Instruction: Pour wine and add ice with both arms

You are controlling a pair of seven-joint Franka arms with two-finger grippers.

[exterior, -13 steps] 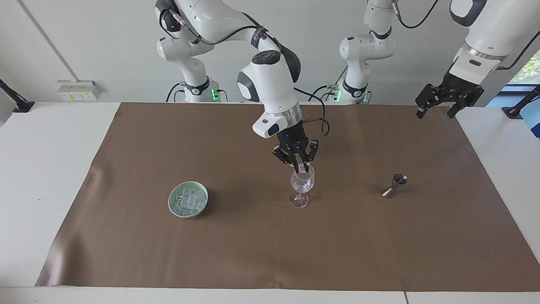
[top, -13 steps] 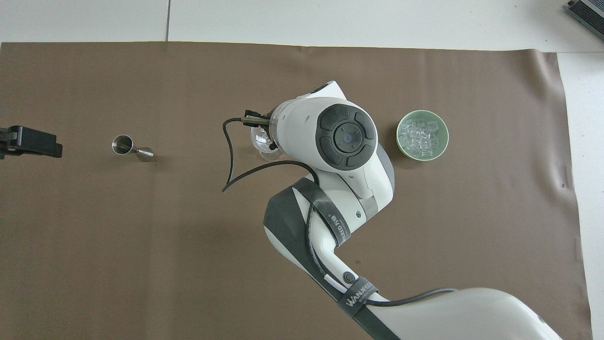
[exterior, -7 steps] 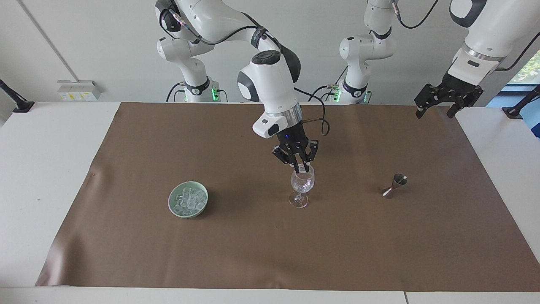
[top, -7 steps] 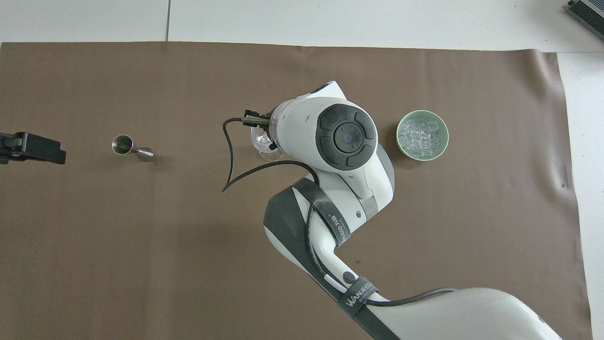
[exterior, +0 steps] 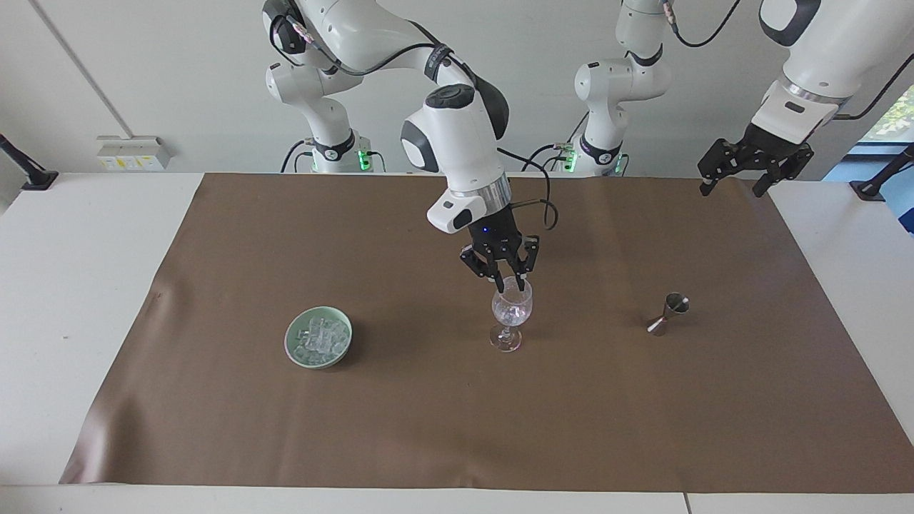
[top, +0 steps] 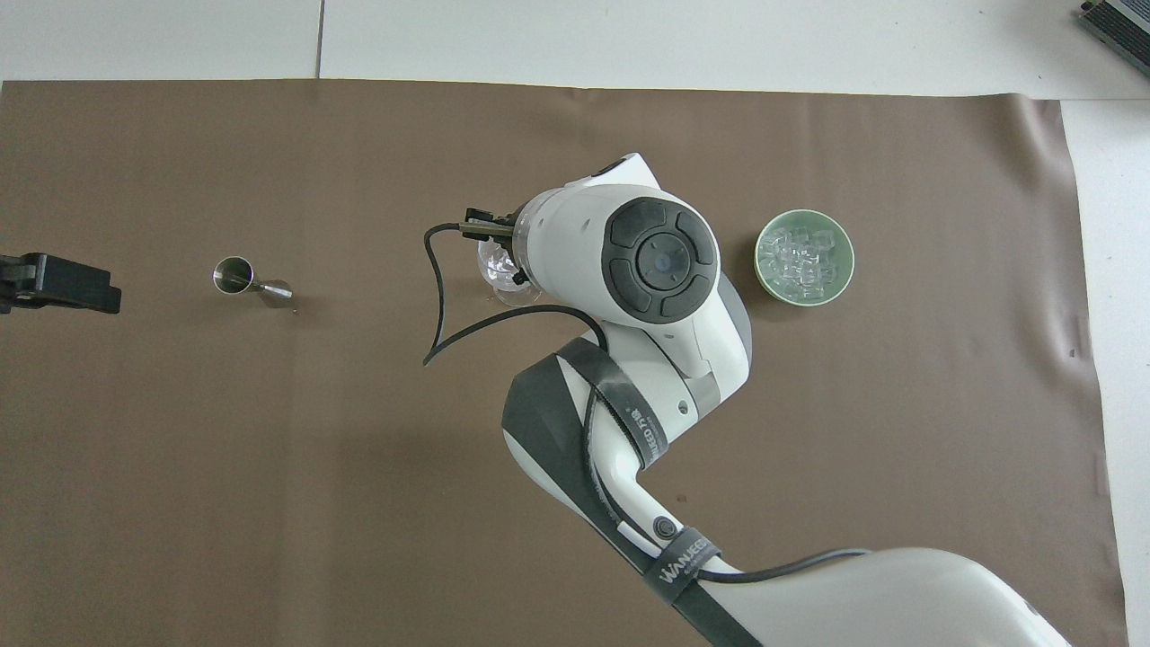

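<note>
- Left gripper [exterior: 737, 184]: waits high over the table at the left arm's end; jaws apart, empty.
- Right gripper [exterior: 508, 284]: over the wine glass [exterior: 510, 318] at mid-table; whether its jaws are apart, I cannot tell.
- Ice [exterior: 320, 338]: piled in the bowl [top: 769, 275] toward the right arm's end.
- Risk: a sideways move would likely topple the glass.
- The overhead view hides gripper and glass under the wrist; the facing view shows both.

Clear glassy ice cubes [exterior: 320, 338] lie piled in a pale green bowl [exterior: 294, 351] on the brown mat toward the right arm's end of the tabletop. A clear stemmed wine glass [exterior: 511, 312] stands upright mid-mat, with a little ice glinting in its cup. A steel jigger [exterior: 668, 313] stands upright toward the left arm's end.
</note>
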